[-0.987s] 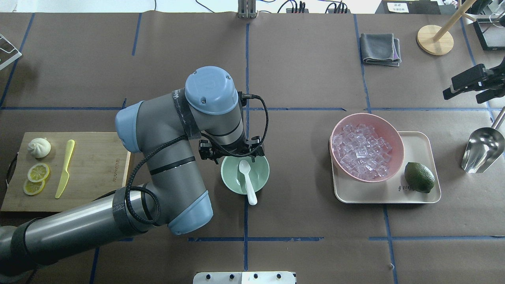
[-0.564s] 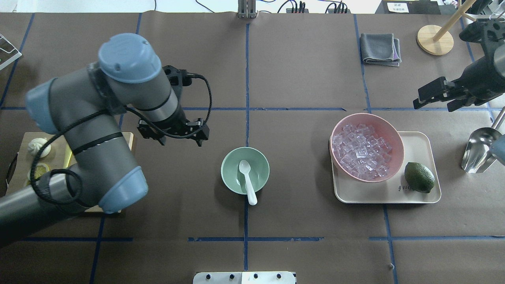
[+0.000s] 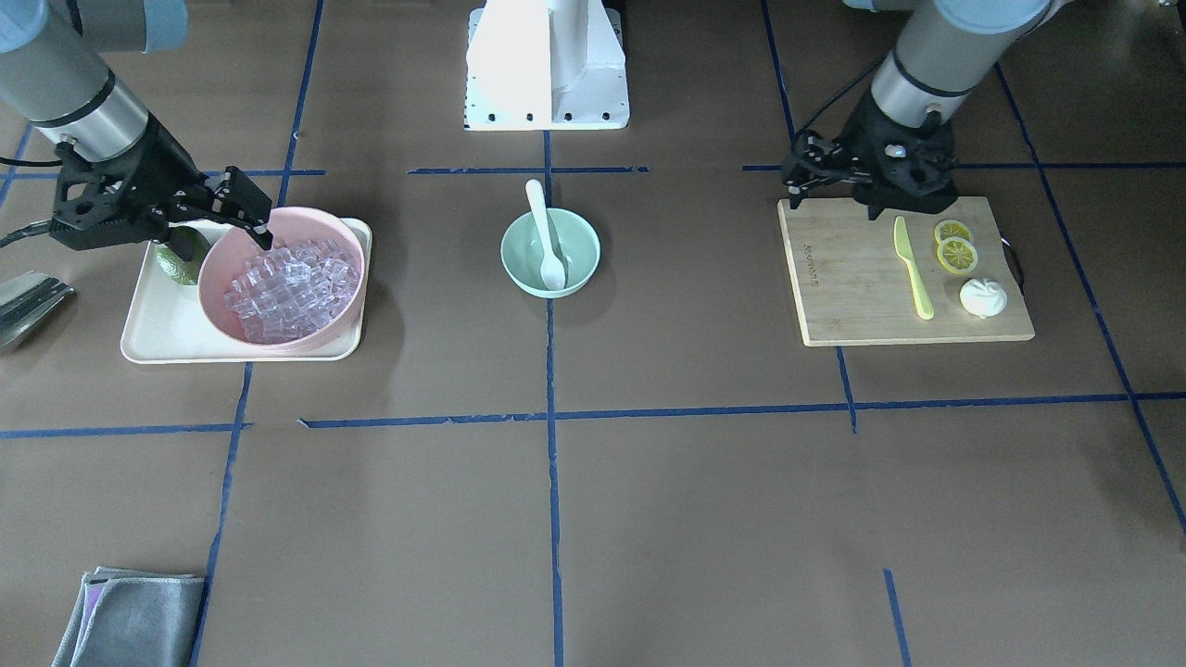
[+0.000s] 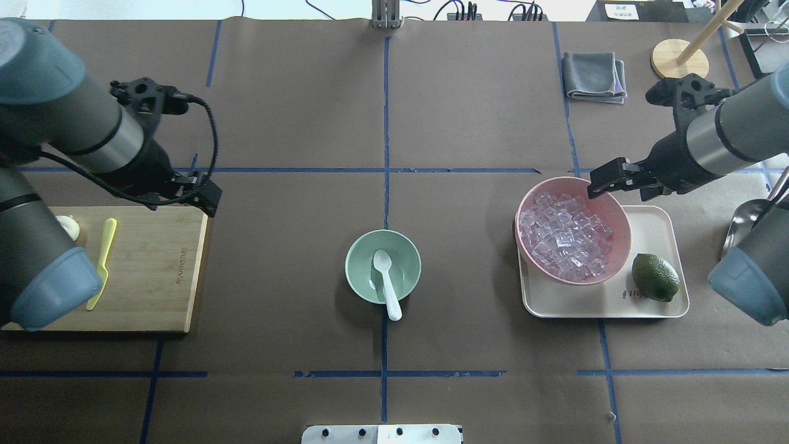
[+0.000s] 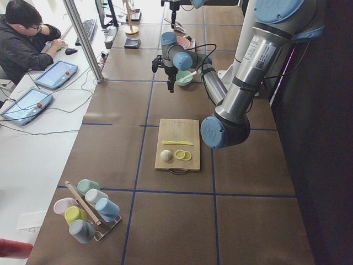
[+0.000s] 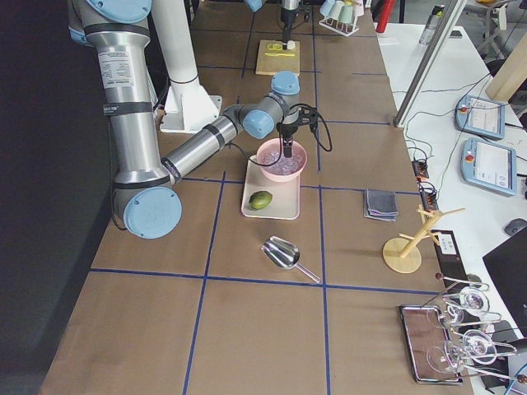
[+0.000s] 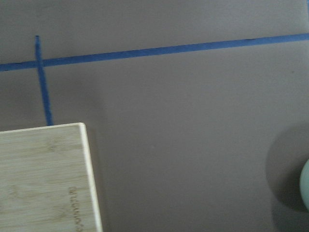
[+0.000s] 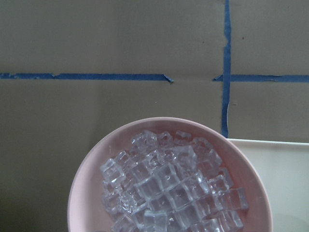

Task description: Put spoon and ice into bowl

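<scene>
**Spoon in bowl, ice untouched**

Seen from overhead, the right gripper [image 3: 262, 224] hangs with fingers spread over the ice [image 4: 564, 237] in the pink bowl [image 4: 616, 213], right of frame. The left gripper [image 3: 834, 190], also spread, hovers at the cutting board's [image 4: 154, 265] corner, at left. The spoon [image 4: 387, 280] lies in the bowl [image 4: 360, 262], centre.

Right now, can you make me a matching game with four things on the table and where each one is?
Things:
1. spoon
2. ice
3. lime
4. knife

Places:
A. on the cutting board
B. heaped in the pink bowl
C. scoop down in the green bowl
D. on the tray, beside the pink bowl

Pairs: 1-C, 2-B, 3-D, 4-A
</scene>
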`<control>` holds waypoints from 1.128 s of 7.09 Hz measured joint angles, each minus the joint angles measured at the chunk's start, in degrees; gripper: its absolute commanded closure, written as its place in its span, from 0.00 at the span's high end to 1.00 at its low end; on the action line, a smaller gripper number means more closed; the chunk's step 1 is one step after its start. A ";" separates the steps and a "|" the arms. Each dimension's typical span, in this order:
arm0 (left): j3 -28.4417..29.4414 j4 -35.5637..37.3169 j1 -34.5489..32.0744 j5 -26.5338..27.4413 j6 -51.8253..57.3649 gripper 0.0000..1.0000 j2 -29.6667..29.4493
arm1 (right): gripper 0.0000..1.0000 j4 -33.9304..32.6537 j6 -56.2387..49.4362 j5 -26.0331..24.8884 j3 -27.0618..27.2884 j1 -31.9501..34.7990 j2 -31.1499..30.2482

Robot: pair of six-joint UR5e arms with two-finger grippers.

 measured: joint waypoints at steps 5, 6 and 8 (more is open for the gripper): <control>-1.75 -0.04 -10.28 -2.88 15.96 1.00 9.89 | 0.94 -0.04 -0.20 -2.72 -5.00 -4.95 2.97; -1.79 -0.04 -10.40 -2.91 16.15 1.00 10.13 | 0.92 -0.05 -0.34 -2.65 -6.24 -5.27 3.76; -1.82 -0.05 -10.43 -2.99 16.23 1.00 10.23 | 0.85 -0.05 -0.42 -2.31 -7.17 -5.91 3.98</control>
